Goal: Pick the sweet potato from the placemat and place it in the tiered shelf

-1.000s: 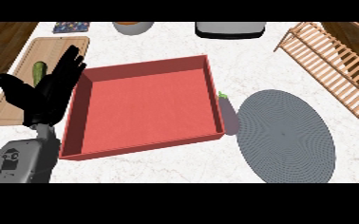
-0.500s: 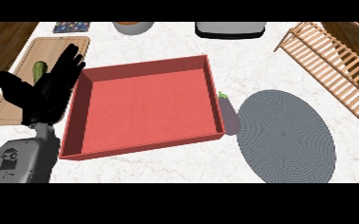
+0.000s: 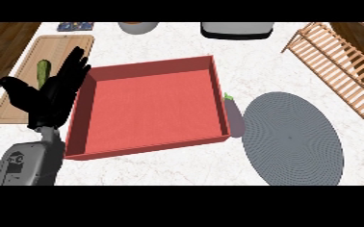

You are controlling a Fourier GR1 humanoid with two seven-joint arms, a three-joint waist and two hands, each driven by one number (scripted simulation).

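Our left hand [image 3: 53, 96] rests open left of the red tray [image 3: 149, 146]; the purplish vegetable [image 3: 233, 117] lies beyond its right wall.

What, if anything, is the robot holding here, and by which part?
Nothing is held. The black left hand rests open, fingers up, beside the red square tray; the right hand is not in view.

Steep head view over counter [image 3: 177, 38]
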